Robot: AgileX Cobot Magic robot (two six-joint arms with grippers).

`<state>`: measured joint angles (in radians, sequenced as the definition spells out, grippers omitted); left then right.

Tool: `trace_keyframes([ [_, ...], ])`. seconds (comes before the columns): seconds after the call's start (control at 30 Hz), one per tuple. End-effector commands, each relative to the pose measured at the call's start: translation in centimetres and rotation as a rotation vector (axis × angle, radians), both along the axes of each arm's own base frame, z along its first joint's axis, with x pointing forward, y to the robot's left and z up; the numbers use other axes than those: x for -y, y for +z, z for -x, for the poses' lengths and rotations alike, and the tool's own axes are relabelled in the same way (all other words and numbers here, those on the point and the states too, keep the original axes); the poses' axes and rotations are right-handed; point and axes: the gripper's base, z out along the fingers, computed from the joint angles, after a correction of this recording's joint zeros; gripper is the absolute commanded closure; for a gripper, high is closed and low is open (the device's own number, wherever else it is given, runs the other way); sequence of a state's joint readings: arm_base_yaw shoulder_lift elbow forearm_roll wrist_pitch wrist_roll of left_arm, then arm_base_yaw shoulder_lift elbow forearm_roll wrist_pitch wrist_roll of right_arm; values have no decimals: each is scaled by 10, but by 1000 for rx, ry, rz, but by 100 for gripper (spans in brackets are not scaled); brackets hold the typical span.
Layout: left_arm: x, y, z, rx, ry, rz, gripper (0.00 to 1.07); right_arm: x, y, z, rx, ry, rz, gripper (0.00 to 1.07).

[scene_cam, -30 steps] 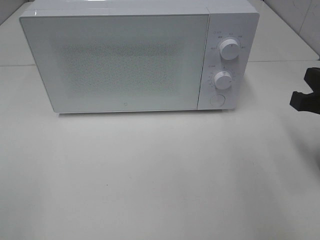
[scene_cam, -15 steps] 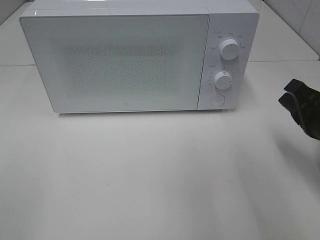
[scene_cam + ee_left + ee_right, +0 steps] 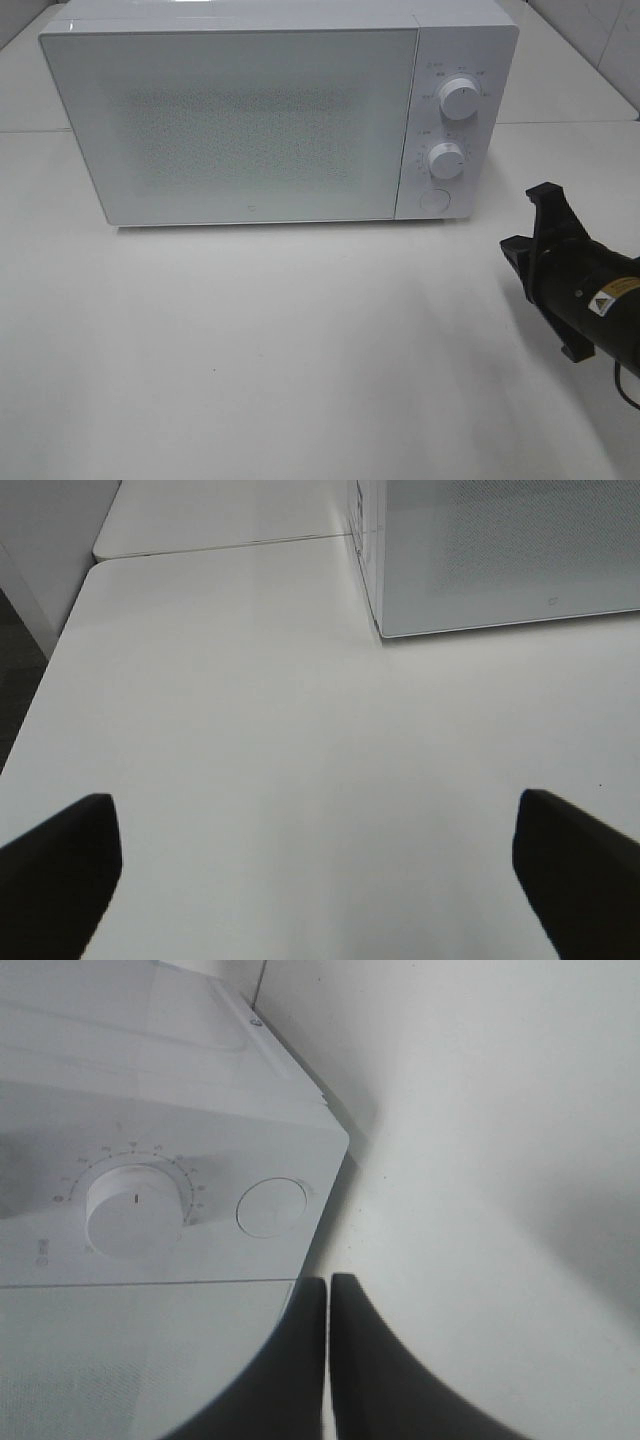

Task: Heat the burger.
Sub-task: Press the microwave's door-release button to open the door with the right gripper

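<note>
Hanging over the table point(image 3: 250, 730), the left gripper point(image 3: 318, 865) spreads its fingers wide, with bare tabletop ahead of it. The microwave point(image 3: 250, 120) stands at the back, door shut; where the burger is cannot be told. The right gripper point(image 3: 328, 1295), fingers pressed together, points towards the round button point(image 3: 272, 1207).

Glossy white microwave point(image 3: 250, 120), matt table point(image 3: 300, 350)

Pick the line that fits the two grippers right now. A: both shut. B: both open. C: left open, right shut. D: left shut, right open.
C: the left gripper has its fingers spread wide apart over the table, holding nothing, while the right gripper has its fingers pressed together in front of the microwave.
</note>
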<state>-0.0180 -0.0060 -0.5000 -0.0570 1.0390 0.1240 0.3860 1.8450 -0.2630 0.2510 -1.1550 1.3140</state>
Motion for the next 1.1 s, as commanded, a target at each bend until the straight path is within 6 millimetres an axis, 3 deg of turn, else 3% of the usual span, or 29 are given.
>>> trace_keyframes([
  [0.03, 0, 0, 3, 22, -7, 4, 7, -13, -2, -16, 26, -18, -74, 107],
  [0.23, 0, 0, 3, 22, -7, 4, 7, -33, -12, -41, 15, -3, -111, 107],
  [0.63, 0, 0, 3, 22, -7, 4, 7, -51, -24, -79, 10, -43, -200, 107],
  [1.1, 0, 0, 3, 22, -7, 3, 7, -56, -34, -94, -16, -73, -198, 107],
])
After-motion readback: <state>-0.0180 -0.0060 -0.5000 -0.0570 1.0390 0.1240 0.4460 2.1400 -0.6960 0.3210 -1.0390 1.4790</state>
